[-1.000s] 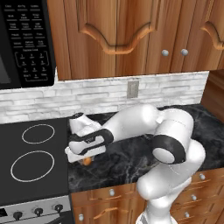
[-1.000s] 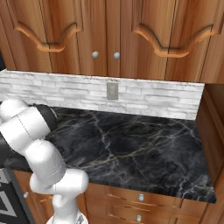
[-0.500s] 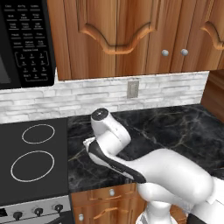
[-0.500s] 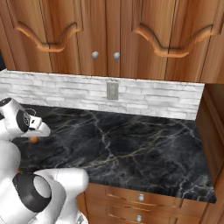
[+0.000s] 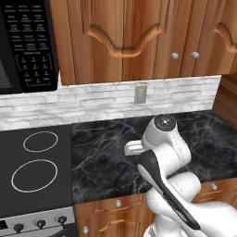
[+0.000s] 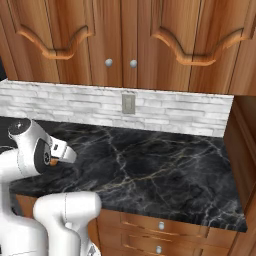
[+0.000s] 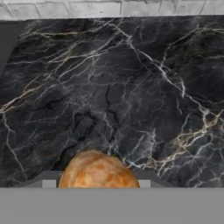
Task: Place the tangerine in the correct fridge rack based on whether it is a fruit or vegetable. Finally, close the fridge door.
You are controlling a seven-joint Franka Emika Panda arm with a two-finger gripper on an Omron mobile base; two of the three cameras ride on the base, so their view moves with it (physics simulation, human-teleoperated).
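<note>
The tangerine (image 7: 98, 171) is a small orange fruit sitting between the two dark fingertips at the bottom of the hand view, above the black marble counter (image 7: 131, 87). In the right base view a sliver of the tangerine (image 6: 53, 161) peeks out at the hand, where my gripper (image 6: 58, 159) is shut on it, a little above the counter's left part. From the left base camera the white hand (image 5: 132, 148) shows behind the forearm, and the fingers are hidden. The fridge rack and the fridge door are out of view.
A black cooktop (image 5: 34, 171) with two rings lies left of the counter (image 5: 106, 152), under a microwave (image 5: 25, 44). Wooden wall cabinets (image 6: 120, 40) hang above a white brick backsplash with an outlet (image 6: 128, 104). Drawers (image 6: 160, 232) run below the counter edge.
The arm has folded and swung right, away from the cooktop edge. The hand has carried the tangerine up off the counter and toward the middle.
</note>
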